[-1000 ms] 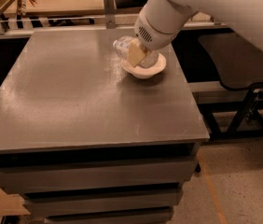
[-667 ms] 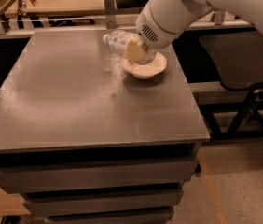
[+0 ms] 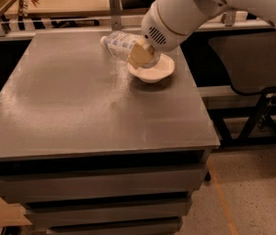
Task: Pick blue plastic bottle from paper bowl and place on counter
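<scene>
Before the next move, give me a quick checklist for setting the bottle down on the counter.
1. Bottle held by the gripper: ok. The gripper is clamped near the bottle's base, just over the bowl's left rim.
2. Bottle out of the bowl: ok. It hangs tilted, with its cap pointing left.
3. Bowl upright on the counter: ok.
4. Bare counter to set it on: ok. There is open grey surface left of and in front of the bowl.
5. Grip firm enough for the move: cannot tell.
</scene>
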`<state>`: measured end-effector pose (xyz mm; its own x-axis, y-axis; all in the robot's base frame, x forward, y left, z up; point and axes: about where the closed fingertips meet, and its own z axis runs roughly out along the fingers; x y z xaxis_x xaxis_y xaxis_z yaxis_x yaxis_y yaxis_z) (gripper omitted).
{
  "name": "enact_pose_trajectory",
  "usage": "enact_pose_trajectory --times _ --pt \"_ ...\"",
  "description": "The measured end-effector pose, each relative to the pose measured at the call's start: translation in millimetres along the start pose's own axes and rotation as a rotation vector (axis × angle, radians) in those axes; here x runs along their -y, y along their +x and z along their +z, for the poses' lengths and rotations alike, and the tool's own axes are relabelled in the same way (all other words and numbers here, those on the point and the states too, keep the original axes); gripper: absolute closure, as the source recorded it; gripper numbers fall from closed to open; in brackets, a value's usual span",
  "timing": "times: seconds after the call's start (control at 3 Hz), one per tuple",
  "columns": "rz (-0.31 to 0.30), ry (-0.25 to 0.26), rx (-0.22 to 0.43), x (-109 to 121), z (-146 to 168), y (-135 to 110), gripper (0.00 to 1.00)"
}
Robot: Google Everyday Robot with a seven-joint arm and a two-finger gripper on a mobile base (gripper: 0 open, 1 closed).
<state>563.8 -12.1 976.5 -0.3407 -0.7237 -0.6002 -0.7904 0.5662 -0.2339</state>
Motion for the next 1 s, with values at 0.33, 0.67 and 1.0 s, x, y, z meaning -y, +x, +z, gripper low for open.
enact_pose_trajectory --times 0.33,0.67,1.0 --pt "-0.048 -0.062 -0.014 -20.4 15.5 -3.8 1.0" --pt "-0.144 -0.185 -0.013 -61.4 36.2 -12.2 1.0" --pt "-0.216 -0.322 -0.013 -101.9 55.2 -13.5 1.0"
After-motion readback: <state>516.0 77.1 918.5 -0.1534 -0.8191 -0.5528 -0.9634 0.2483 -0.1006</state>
